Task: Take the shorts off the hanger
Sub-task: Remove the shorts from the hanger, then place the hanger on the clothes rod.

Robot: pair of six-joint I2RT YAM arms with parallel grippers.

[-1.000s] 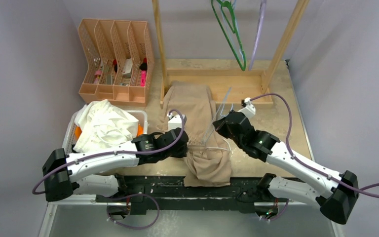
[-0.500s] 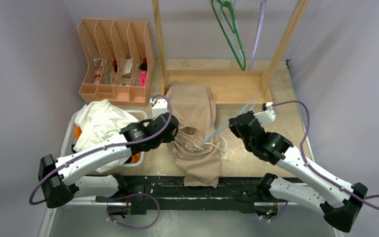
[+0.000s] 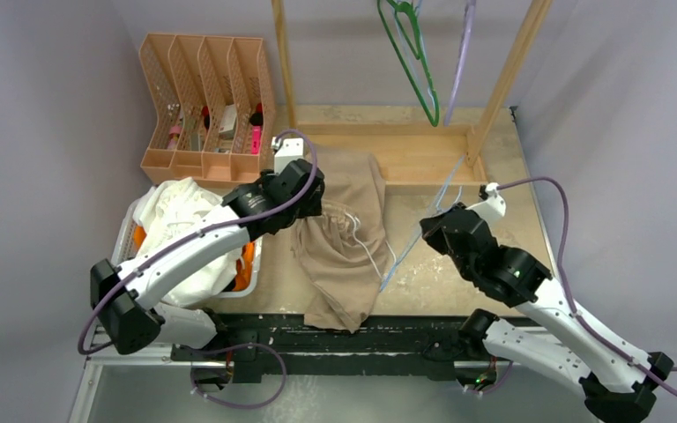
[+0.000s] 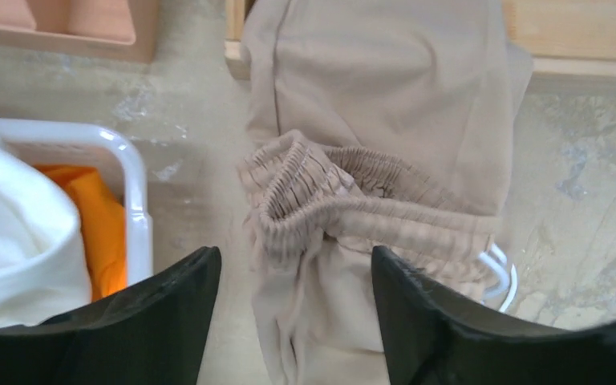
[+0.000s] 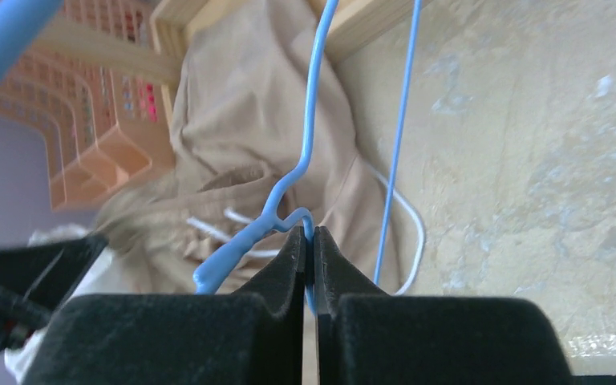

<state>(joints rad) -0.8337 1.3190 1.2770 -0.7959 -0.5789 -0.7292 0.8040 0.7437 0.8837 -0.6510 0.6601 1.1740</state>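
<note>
Left claw (image 4: pixel 293 269): fingers spread, holding nothing. The bunched waistband of the beige shorts (image 4: pixel 385 104) lies just beyond it on the counter (image 4: pixel 577 200). The right wrist view shows the right claw (image 5: pixel 309 241) clamped on the blue hanger (image 5: pixel 241 245), with the shorts to its left.

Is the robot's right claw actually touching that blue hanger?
Touching. The right wrist view shows the right gripper with its jaws pressed shut on the thin wire of the blue hanger, with no gap left between them.

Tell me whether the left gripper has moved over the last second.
Yes. In the top view the left gripper has travelled away from the arms' bases toward the peach organiser. It now hangs open over the beige shorts at their waistband.
</note>
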